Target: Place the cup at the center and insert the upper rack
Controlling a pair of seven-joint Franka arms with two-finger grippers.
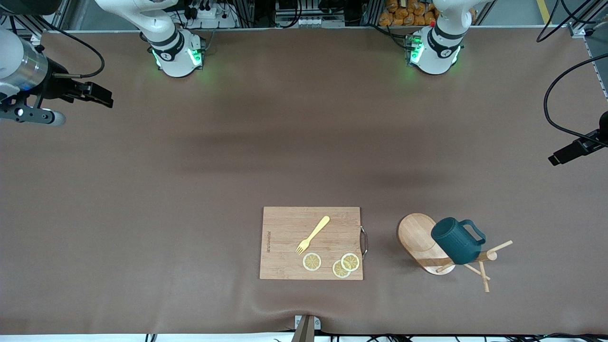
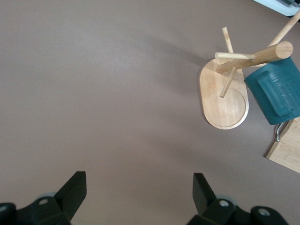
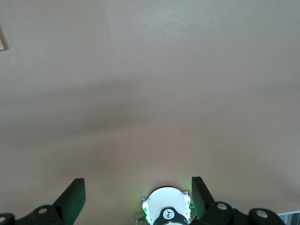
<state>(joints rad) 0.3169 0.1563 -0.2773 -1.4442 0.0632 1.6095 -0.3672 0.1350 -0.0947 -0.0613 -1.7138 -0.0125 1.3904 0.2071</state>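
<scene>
Fork (image 1: pixel 313 234) and 3 slices show only front.

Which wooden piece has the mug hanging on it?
The upper rack toward the left arm's end; the cup hangs on its peg. The cutting board carries a fork and lemon slices.

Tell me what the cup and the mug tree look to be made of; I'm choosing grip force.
The cup looks like glazed ceramic, possibly plastic: dark teal, ribbed wall, soft sheen. The mug tree looks like light unpainted wood or bamboo: pale grain on its oval base, plain dowel pegs.
</scene>
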